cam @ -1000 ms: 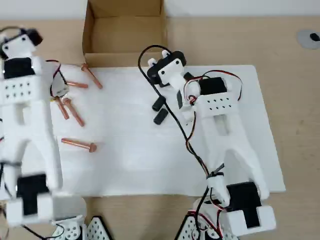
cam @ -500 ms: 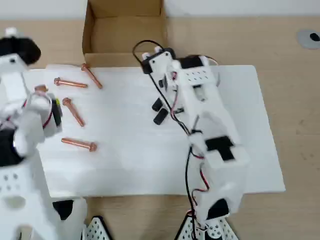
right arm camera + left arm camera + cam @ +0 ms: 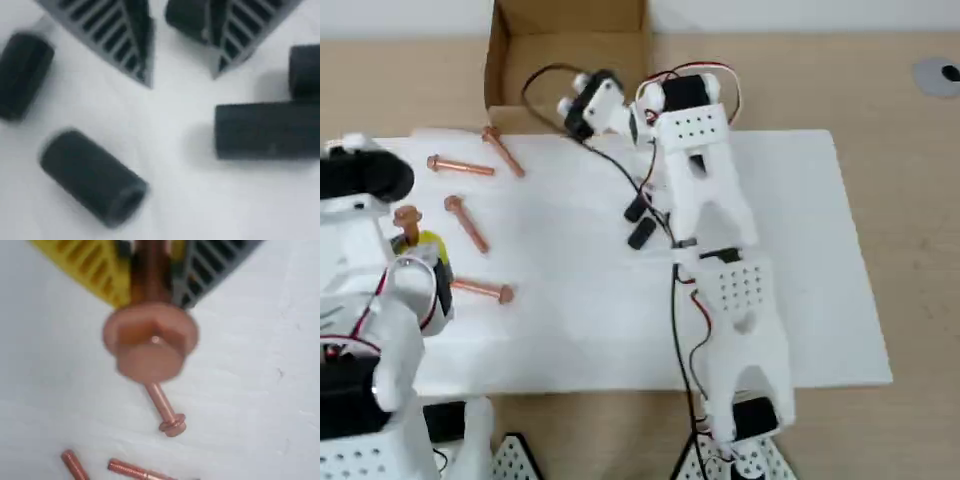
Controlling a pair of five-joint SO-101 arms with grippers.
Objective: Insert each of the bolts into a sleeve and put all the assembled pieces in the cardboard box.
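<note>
Judging from how things lie, the task is barely begun. The box (image 3: 497, 70) stands at 12 o'clock on the surface (image 3: 900, 180), its inside looks bare, and no bolt sits in a sleeve.

The left pincer (image 3: 150, 299) is clenched on the shank of one bolt (image 3: 152, 342), whose head hangs clear above the mat (image 3: 570, 330). In the high view this pair is at the mat's 9 o'clock edge. Four loose bolts (image 3: 460, 166) lie flat on the mat between 9 and 11 o'clock, apart from one another and well apart from the sleeves.

The right pincer (image 3: 181, 76) is released, spread wide over the mat near its middle. Four sleeves (image 3: 92, 177) lie on their sides around it. A fifth sleeve (image 3: 187, 20) rests farther in between its two sides, against one of them. A strip of mat shows beside that sleeve, so it does not look clamped.

That makes five bolts and five sleeves in view, none joined. Nearly everything is left to do. The held bolt has to meet a sleeve, which the right pincer has yet to grip. The other four pairs need the same treatment, and every assembled piece must go into the box at 12 o'clock.
</note>
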